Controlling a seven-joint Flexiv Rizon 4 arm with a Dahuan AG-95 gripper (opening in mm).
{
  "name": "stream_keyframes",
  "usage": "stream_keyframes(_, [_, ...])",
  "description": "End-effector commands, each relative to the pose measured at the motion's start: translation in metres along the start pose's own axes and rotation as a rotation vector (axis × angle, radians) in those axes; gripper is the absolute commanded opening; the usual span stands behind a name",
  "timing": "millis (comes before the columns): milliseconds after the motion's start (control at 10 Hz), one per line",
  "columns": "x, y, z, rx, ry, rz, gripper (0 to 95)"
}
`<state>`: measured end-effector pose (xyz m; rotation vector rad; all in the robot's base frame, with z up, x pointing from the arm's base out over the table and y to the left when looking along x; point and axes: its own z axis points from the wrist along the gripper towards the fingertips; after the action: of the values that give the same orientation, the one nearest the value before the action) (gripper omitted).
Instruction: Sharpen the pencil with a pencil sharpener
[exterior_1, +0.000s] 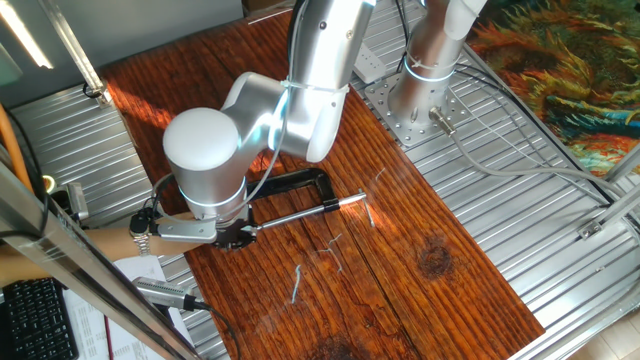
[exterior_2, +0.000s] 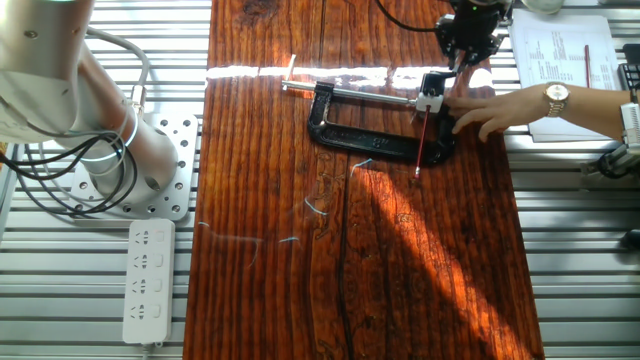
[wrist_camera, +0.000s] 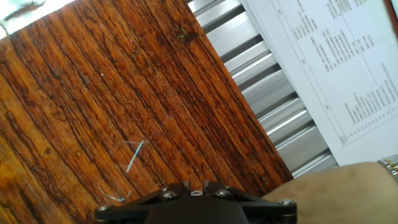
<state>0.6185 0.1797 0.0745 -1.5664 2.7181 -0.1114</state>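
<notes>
Over by the clamp (exterior_2: 375, 125), the pencil (exterior_2: 422, 140) lies across the black frame, long axis running away from the tool (exterior_2: 468, 40); sharpener (exterior_2: 431, 97) sits at its top end, just beside a person's hand (exterior_2: 490, 112); the tool is nearly closed; can't tell if it holds anything.

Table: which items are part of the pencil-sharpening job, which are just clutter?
Job:
pencil
pencil sharpener
claw
C-clamp
person's hand, resting on the clamp

Lying about:
power strip
printed sheet
keyboard
</notes>
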Motion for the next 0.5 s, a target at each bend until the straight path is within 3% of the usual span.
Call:
stream_keyframes(100, [0.0011,0.0016,-0.0017,0.006,0.005,-0.003,0.0])
stream_keyframes(300, [0.0011,0.0016,-0.0017,0.010,0.003,-0.001,0.0])
stream_keyframes(400, [0.0009,0.0020,-0.0034,-0.007,-0.002,0.029,0.0])
stream_keyframes(500, [0.0013,0.0033,-0.0072,-0.005,0.016,0.043,0.0])
